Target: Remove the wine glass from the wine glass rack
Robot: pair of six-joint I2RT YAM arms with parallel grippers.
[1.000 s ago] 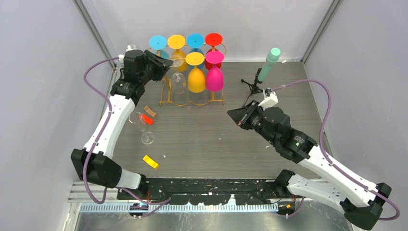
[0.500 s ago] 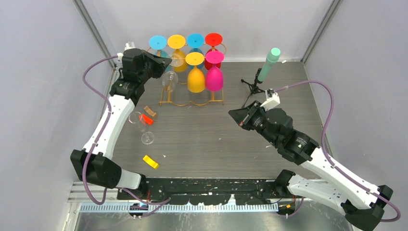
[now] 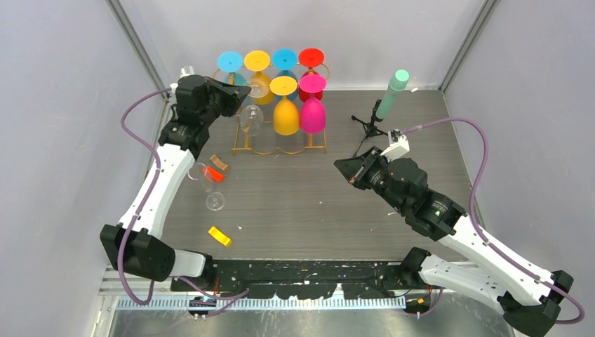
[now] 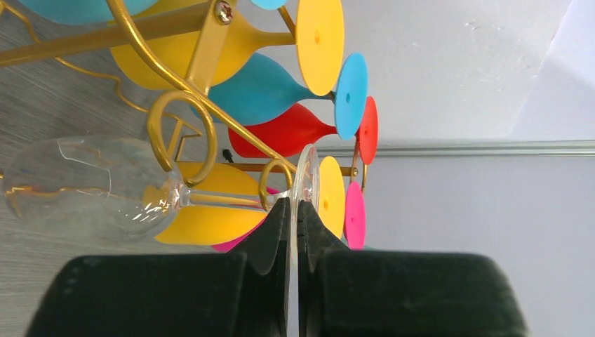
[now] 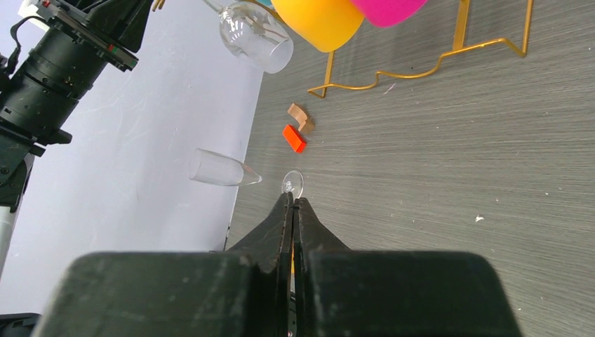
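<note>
— Top external view first: how does the left arm stand?
— It is stretched from its base at lower left, up the left edge, to the upper left. The left gripper (image 3: 245, 90) sits at the left end of the wine glass rack (image 3: 281, 150), close to the side wall (image 3: 63, 105).
— And its jaws?
— The left wrist view settles that: they pinch the thin clear foot of the wine glass (image 4: 91, 184). The bowl lies at the left of that frame and the stem runs past the gold loops. From above, the glass hangs tilted at the rack's front left corner, beside the yellow glass (image 3: 286, 116). Whether the stem is free of the rail, I cannot quite tell.
— Room to move?
— There is bare table (image 3: 316, 203) across the centre, in front of the rack. Toward the lower left, a second clear glass (image 3: 209, 184) stands upright, with a red block (image 3: 215, 175) and a tan block (image 3: 220, 163) near it.
— The right arm?
— It bends in from lower right. The right gripper (image 3: 337, 164) hovers right of centre, jaws pressed together on nothing. Its wrist view shows the standing glass and the blocks beyond its tips, with the rack's wavy base at the top.
</note>
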